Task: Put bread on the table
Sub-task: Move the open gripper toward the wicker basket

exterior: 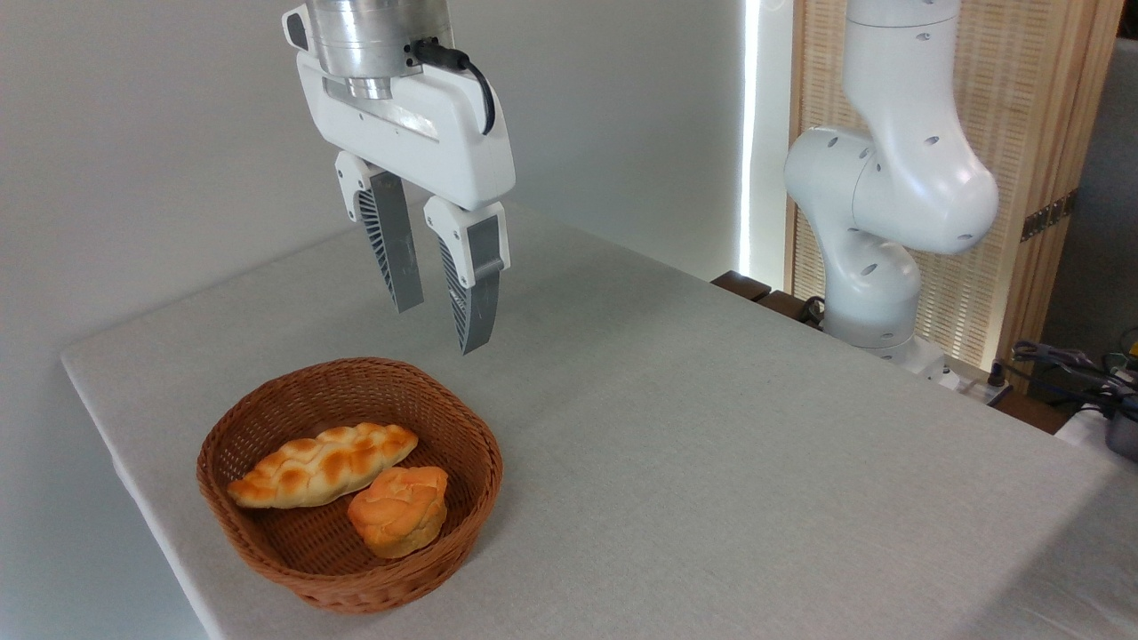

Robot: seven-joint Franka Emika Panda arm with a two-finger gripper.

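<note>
Grey-beige table (711, 444) — squat orange-golden bread (397, 511), knotted top, in basket (267, 551) — end effector (440, 329) above, parted, empty

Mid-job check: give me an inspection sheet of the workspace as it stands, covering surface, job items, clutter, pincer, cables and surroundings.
Surface: table covered in light grey-beige cloth, bare apart from the basket.
Job's things: small round bread lies inside the wicker basket, touching the braided loaf; not yet on the table.
Clutter: nothing seen on the cloth itself.
Pincer: pincer hangs above the basket's far rim, fingers pointing down, fully apart, holding nothing.
Cables: black cable loops at the wrist; a bundle of wires sits off the table's right edge.
Surroundings: plain wall behind, arm base at the far side, slatted wooden screen behind it.
</note>
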